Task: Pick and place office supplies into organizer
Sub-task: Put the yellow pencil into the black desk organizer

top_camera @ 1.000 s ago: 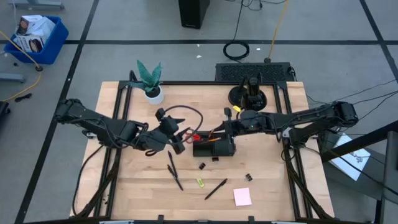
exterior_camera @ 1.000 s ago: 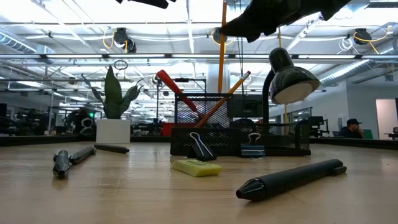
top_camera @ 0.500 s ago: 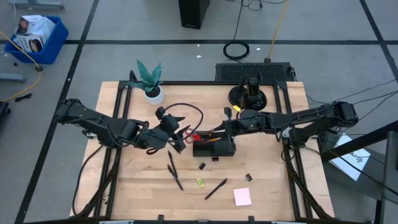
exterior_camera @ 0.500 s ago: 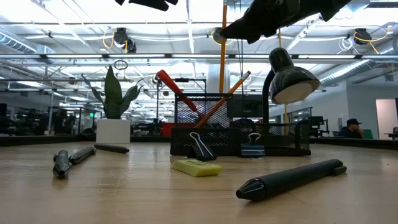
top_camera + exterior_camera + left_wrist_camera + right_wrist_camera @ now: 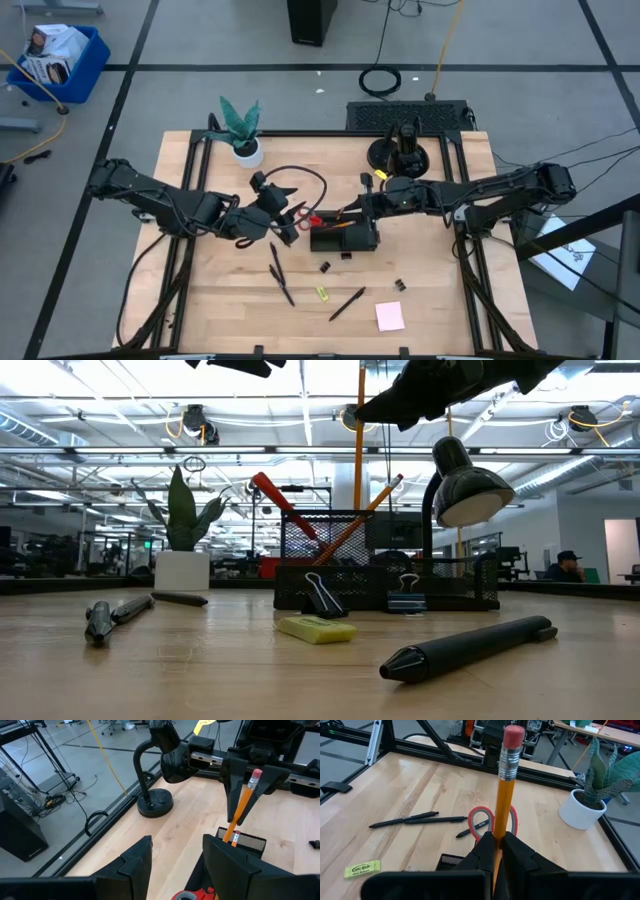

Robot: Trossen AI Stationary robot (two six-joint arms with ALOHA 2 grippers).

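The right end effector [image 5: 496, 851] pinches a light, stiff, slim pencil [image 5: 503, 785] mid-shaft above the mesh organizer [image 5: 342, 238], while the left end effector [image 5: 175, 857] hovers spread beside it.

Both arms are matte black, built of slim tubular links joined by bulkier rounded joint housings, the left arm [image 5: 165, 205] and the right arm [image 5: 500, 190] alike. A thin dark cable loops in an arc above the left arm's wrist. The left gripper [image 5: 172, 862] has two broad, angular black fingers with bevelled faces, and the right gripper [image 5: 497, 852] has the same faceted black plastic fingers.
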